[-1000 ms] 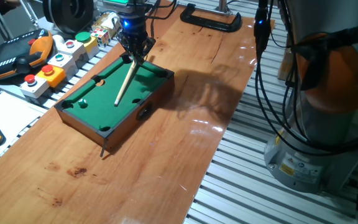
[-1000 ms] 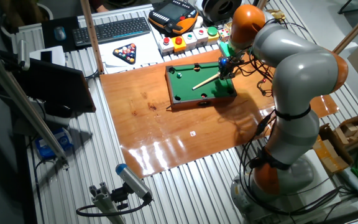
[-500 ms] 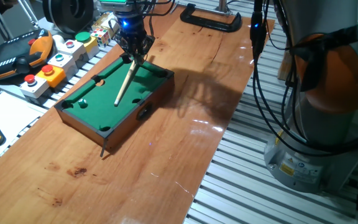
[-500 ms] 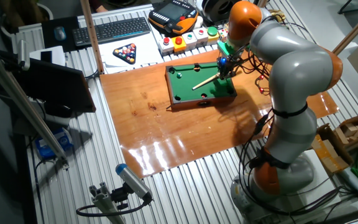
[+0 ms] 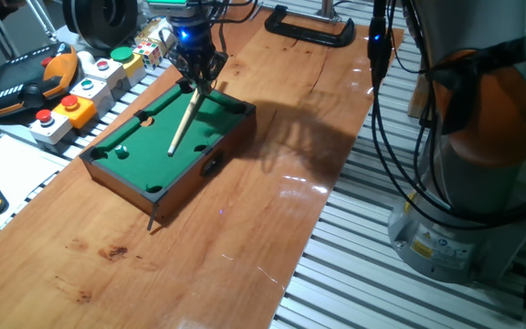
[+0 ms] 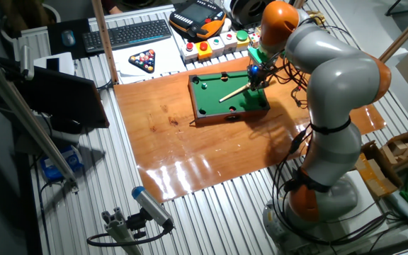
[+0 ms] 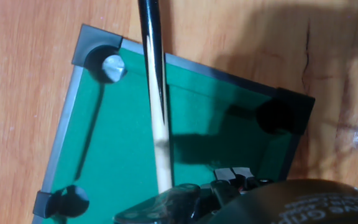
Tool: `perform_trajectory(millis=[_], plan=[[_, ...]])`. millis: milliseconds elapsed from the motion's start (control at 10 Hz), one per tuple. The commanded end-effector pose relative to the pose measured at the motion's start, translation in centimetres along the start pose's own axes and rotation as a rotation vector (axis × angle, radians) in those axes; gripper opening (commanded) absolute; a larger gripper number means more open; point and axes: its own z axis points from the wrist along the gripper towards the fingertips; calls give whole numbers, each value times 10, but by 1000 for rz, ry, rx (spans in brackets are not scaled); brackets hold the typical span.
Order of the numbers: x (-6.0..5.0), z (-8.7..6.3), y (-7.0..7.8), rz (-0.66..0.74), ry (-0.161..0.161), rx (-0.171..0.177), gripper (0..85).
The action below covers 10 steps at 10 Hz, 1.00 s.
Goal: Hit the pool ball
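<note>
Holding a wooden cue stick (image 5: 183,119) by its pale shaft, the gripper (image 5: 195,75) stood above the far short end of the miniature pool table (image 5: 236,111), jaws narrowed around the stick. Item entries as follows.

Cue stick: long axis ran from the gripper down the length of the green felt (image 5: 144,146), tip lowered toward the middle of the playing surface. In the hand view the shaft (image 7: 156,112) ran straight away from the fingers, dark at the far end, pale wood nearer the hand.

Pool ball: one small pale ball (image 7: 112,67) lay at the far corner pocket, left of the cue line in the hand view. It sat off the stick's axis, beside it and beyond the mid-shaft. Whether it rested on the felt or in the pocket mouth could not be told.

Pool table: wooden frame, black corner pockets, placed on the wooden board (image 5: 245,228) toward its far left corner.

Adjacent items: button box (image 5: 85,87) with red and green buttons, just beyond the board's edge; racked set of coloured balls (image 6: 146,59) on the metal bench, well apart from the pool table.

Judgement: the stroke would call for swinging the tip leftward onto the ball's line.
</note>
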Motion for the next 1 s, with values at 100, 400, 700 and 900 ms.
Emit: perform_trajectory(millis=[100, 400, 700, 900], plan=[[-2, 1, 2, 24, 23, -1, 7], [-21, 1, 14, 19, 47, 5, 7], [-30, 8, 24, 8, 74, 6, 7], [-35, 10, 28, 9, 82, 6, 210]])
